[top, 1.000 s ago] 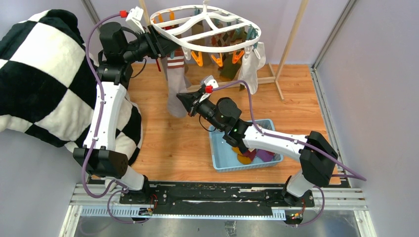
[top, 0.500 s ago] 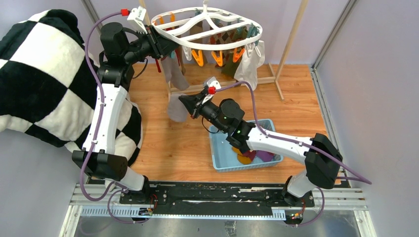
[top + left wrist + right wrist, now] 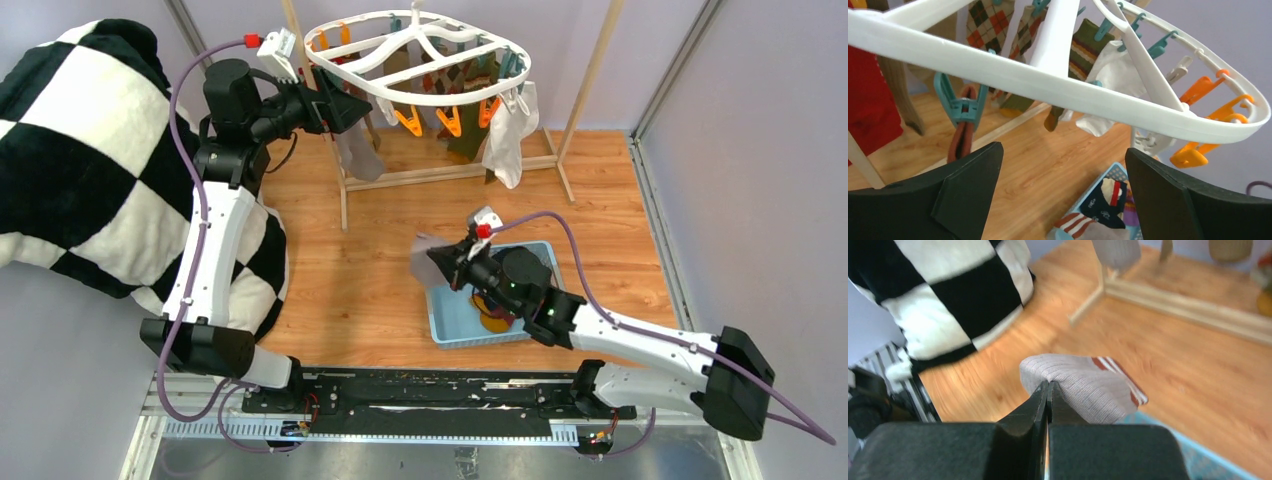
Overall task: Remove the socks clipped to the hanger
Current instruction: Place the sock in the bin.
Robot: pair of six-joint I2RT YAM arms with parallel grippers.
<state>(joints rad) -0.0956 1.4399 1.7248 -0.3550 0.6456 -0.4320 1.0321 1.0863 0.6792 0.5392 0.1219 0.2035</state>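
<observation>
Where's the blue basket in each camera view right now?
Top external: blue basket just right of centre, lower half.
Left wrist: bottom edge, centre.
Right wrist: bottom right corner, blurred.
Shared landmark: the wooden rack, its floor rail visible in all three.

Overhead, the grey sock (image 3: 424, 256) at the right hand (image 3: 440, 262) is a smear, and its stripes don't resolve. The right arm covers much of the blue basket (image 3: 447, 312), so most of what lies inside is out of sight. The checked blanket (image 3: 80, 130) runs off the left edge. Behind the hanger (image 3: 450, 100) ribs, the far socks (image 3: 470, 135) are too small to sort.

At the left wrist, the hanger's rim is cut at the left edge and a red sock (image 3: 870, 100) is sliced there too. The left hand (image 3: 1063, 150) has its fingers (image 3: 968, 190) cropped at the bottom.

At the right wrist, floor and wooden rack (image 3: 1168, 301) are all blur. The sock's nearest part vanishes behind the hand.
</observation>
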